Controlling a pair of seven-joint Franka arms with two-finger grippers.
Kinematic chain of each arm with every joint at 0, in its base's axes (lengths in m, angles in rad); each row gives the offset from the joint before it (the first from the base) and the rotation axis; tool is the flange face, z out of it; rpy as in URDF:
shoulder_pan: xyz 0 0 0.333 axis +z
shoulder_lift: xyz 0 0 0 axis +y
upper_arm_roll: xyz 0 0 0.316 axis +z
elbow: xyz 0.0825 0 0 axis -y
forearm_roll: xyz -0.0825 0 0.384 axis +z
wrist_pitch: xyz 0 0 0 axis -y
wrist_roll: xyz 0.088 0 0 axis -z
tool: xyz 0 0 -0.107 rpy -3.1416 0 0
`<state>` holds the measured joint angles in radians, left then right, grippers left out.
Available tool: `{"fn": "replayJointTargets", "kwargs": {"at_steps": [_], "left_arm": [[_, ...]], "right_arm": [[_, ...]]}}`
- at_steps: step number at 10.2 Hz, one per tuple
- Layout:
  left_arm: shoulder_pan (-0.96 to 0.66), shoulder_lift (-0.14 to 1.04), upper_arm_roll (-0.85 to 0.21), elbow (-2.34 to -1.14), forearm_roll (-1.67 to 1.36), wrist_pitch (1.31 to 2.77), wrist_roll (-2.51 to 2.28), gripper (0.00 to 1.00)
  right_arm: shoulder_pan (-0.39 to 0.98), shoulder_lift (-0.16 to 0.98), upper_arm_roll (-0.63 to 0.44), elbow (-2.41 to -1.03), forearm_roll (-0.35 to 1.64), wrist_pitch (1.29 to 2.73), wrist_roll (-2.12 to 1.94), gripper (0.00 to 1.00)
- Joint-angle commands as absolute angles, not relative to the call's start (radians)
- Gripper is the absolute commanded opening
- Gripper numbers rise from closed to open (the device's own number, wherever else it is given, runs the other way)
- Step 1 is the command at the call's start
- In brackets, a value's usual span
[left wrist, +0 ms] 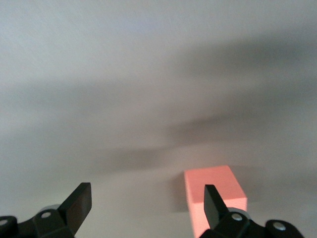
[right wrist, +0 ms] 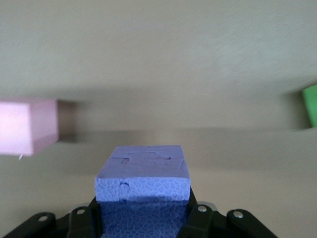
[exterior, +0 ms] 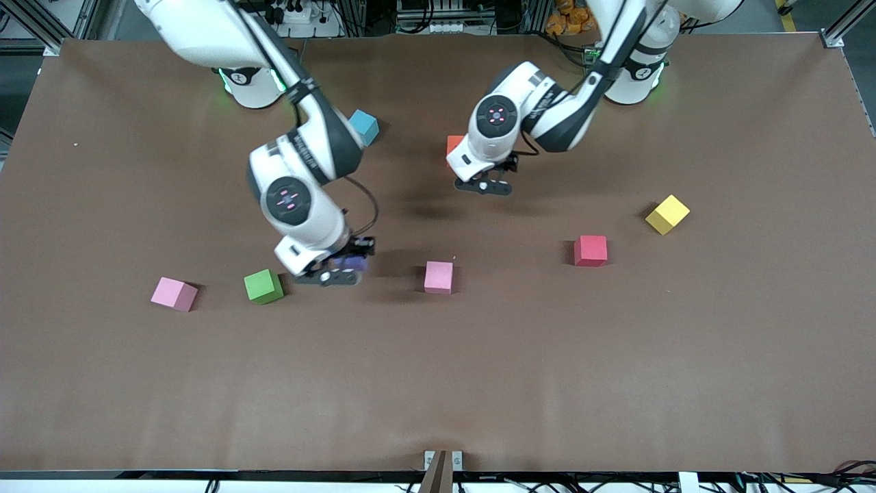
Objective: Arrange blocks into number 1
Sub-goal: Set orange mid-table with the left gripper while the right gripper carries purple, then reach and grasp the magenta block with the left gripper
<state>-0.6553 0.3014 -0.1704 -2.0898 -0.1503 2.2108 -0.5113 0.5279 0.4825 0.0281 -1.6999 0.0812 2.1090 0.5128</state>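
The right gripper (exterior: pixel 340 268) clamps the purple block (right wrist: pixel 142 173) between the green block (exterior: pixel 263 285) and the middle pink block (exterior: pixel 439 276) — pink at its 3 o'clock in the front view. The left gripper (exterior: pixel 487 181) hangs wide open, the orange block (left wrist: pixel 214 193) beside one finger.

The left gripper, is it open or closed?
Open. The left gripper shows its two fingers spread wide apart with nothing between them; the orange block sits on the table beside one finger.
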Motion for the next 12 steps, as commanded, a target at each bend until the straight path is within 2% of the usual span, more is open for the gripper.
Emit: {"fn": "replayJointTargets", "kwargs": {"at_steps": [1,3,7,9,12], "left_arm": [[-0.563,0.240,-0.179,-2.108,-0.077,2.194,-0.376,1.00],[-0.461,0.210,-0.184,-2.114,0.001,2.149,-0.266,1.00],[-0.271,0.155,-0.184,-2.109,0.021,2.086,-0.046,1.00],[-0.174,0.169,-0.184,-2.099,0.002,2.088,-0.031,1.00],[-0.069,0.233,-0.183,-2.074,-0.017,2.115,-0.063,1.00]], "right_arm": [[0.616,0.459,0.025,-1.730,0.087,2.132,0.611,0.00],[0.713,0.482,0.025,-1.727,0.089,2.166,0.688,0.00],[0.859,0.600,0.025,-1.649,0.089,2.181,0.825,0.00],[0.914,0.649,0.025,-1.615,0.081,2.178,0.863,0.00],[0.951,0.658,0.025,-1.615,0.078,2.178,0.868,0.00]]}}
